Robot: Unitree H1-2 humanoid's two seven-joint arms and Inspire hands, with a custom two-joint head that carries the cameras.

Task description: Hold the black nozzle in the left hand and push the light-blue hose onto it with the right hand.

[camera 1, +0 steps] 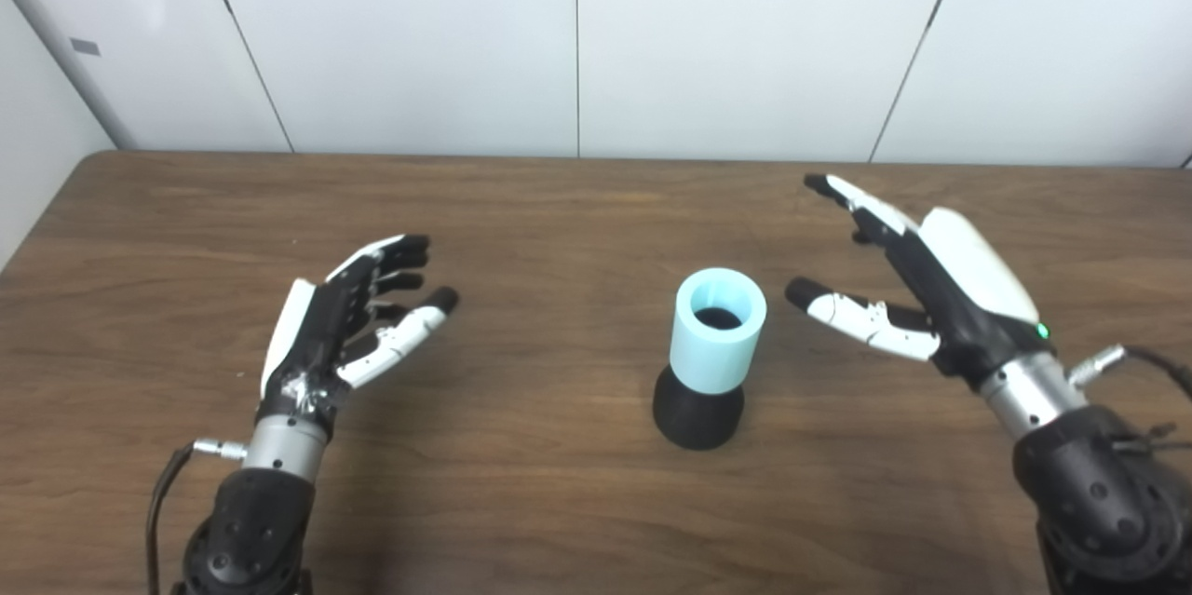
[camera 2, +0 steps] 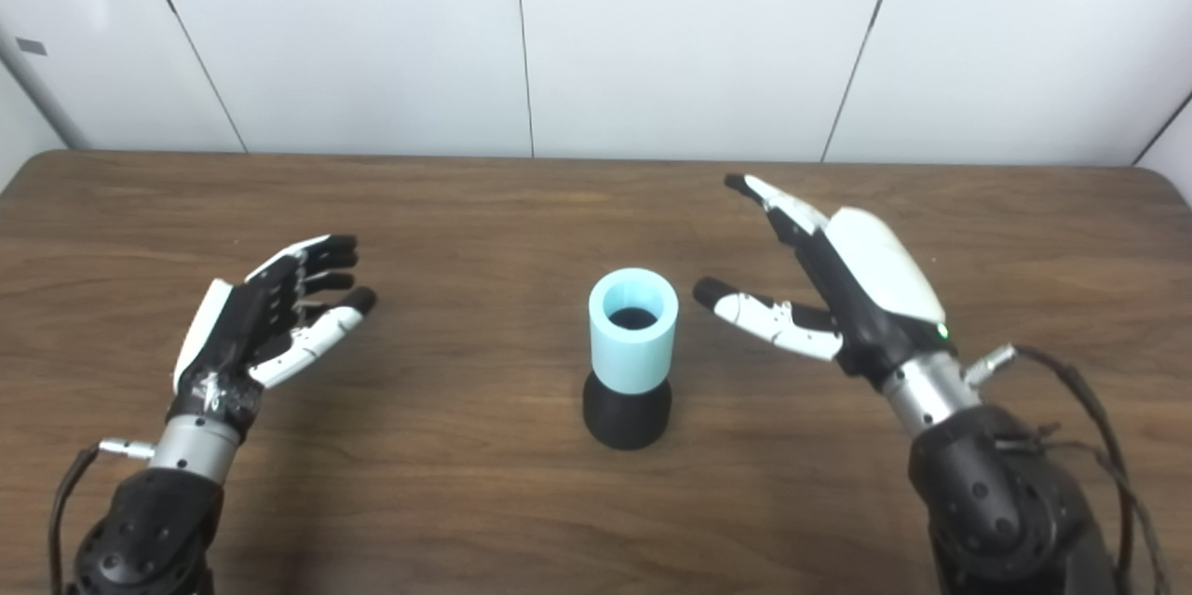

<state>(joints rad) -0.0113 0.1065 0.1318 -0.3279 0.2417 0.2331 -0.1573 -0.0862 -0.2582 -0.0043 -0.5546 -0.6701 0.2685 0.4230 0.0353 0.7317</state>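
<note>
The light-blue hose (camera 1: 717,331) stands upright as a short tube, seated on top of the black nozzle (camera 1: 697,415), whose flared base rests on the wooden table (camera 1: 559,223) near the middle. My left hand (camera 1: 349,320) hovers well to the left of them, open, fingers slightly curled, holding nothing. My right hand (camera 1: 917,283) is just to the right of the hose, open with fingers spread; its thumb tip lies close to the hose without touching it.
A white panelled wall (camera 1: 577,36) runs along the table's far edge. Cables trail from both wrists near the bottom corners. Nothing else lies on the brown tabletop.
</note>
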